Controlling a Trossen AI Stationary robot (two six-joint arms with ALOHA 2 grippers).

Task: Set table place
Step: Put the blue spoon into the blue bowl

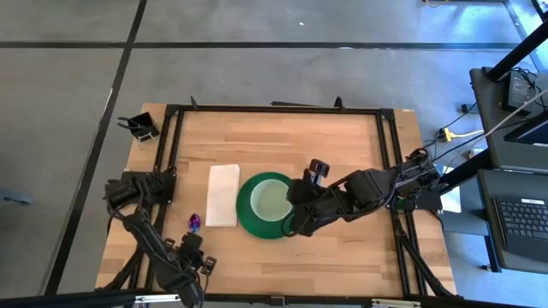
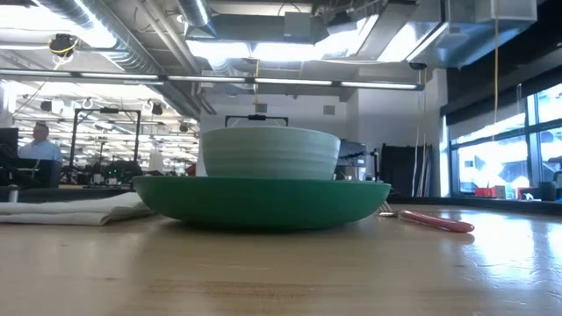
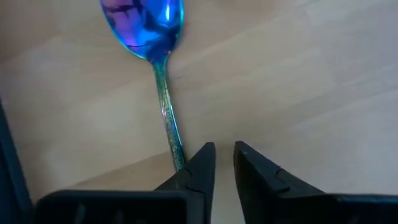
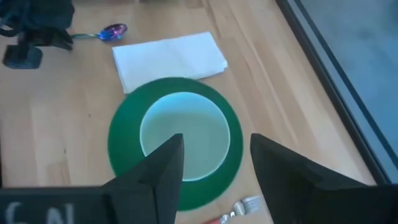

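Note:
On the light wood table (image 1: 282, 137) a pale bowl (image 1: 270, 201) sits in a green plate (image 1: 248, 221). A folded white napkin (image 1: 223, 195) lies flat to the plate's left. Left of the napkin lies an iridescent blue-purple spoon (image 3: 149, 25), bowl toward the far edge. My left gripper (image 3: 224, 155) hangs low over the spoon's handle end, fingers a narrow gap apart; the handle (image 3: 168, 112) runs along the outer side of one finger, not between them. My right gripper (image 4: 214, 155) hovers part open over the plate's right side. A pink-handled fork (image 4: 239, 208) lies on the table right of the plate. My left gripper stands beside the spoon's handle end (image 3: 178, 158), which passes out of sight under one finger (image 3: 199, 165). I cannot tell whether that finger touches it. The spoon lies flat on the table.
A black holder (image 1: 141, 127) sits at the table's far-left corner. The black rail frame (image 1: 274, 109) runs around the tabletop. Bare wood shows along the far side and near the front edge. A person (image 2: 39, 140) sits far back in the room.

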